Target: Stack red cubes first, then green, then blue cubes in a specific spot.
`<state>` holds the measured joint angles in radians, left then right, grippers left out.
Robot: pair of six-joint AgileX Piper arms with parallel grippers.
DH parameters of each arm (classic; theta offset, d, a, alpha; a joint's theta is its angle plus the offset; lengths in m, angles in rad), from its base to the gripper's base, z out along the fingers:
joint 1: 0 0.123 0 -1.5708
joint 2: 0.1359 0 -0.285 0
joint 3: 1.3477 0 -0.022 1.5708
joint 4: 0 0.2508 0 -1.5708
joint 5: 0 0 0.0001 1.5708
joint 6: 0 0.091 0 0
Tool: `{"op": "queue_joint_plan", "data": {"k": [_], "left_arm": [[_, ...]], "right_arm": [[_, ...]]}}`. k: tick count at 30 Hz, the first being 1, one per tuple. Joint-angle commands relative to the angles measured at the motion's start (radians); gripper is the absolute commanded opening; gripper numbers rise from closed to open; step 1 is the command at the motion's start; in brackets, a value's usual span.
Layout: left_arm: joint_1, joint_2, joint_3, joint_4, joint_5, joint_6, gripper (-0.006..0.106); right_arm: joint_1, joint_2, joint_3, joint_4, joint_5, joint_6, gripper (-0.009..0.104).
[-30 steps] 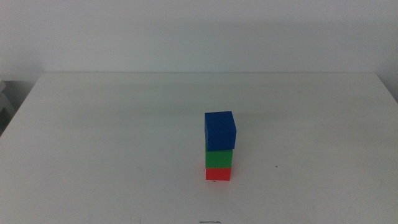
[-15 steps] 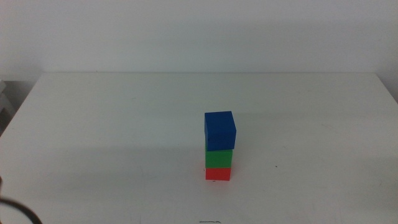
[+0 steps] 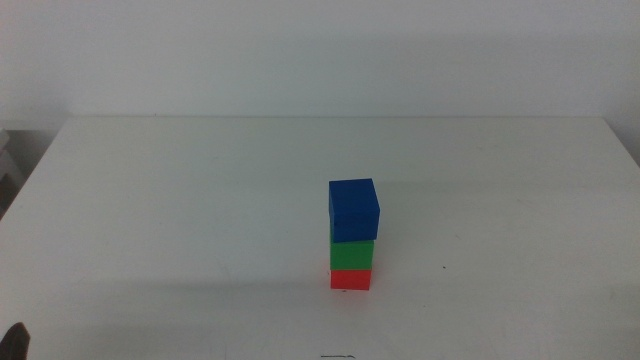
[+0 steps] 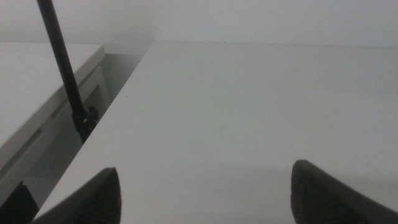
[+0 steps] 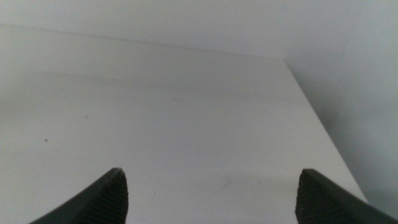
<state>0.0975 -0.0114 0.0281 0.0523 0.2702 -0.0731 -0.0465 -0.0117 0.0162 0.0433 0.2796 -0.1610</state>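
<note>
Table (image 3: 180, 200) is white, and near its centre stands a tower: the blue cube (image 3: 354, 210) on the green cube (image 3: 352, 254), green on the red cube (image 3: 351, 279). Left gripper (image 4: 205, 193) waits at 8 o'clock from the tower, right gripper (image 5: 211, 196) is outside the middle view; both have jaws spread wide, holding nothing.

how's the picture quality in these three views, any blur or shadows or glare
Middle view: sharp and evenly lit, no glare, and the blue cube, green cube and red cube cast only a faint shadow. Left wrist view: dim, hazy, left end effector blurred. Right wrist view: soft, right end effector out of focus.
</note>
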Motion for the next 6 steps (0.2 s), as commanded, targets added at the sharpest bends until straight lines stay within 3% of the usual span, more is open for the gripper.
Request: {"op": "queue_joint_plan", "data": {"k": [1,6], "left_arm": [[0.002,-0.027,-0.001,-0.010,-0.084,-0.002,0.093],[0.002,-0.027,-0.001,-0.010,-0.084,-0.002,0.093]], "right_arm": [[-0.008,-0.015,-0.002,-0.013,-0.100,-0.011,0.082],[-0.008,-0.015,0.001,-0.011,-0.063,-0.011,0.082]]}}
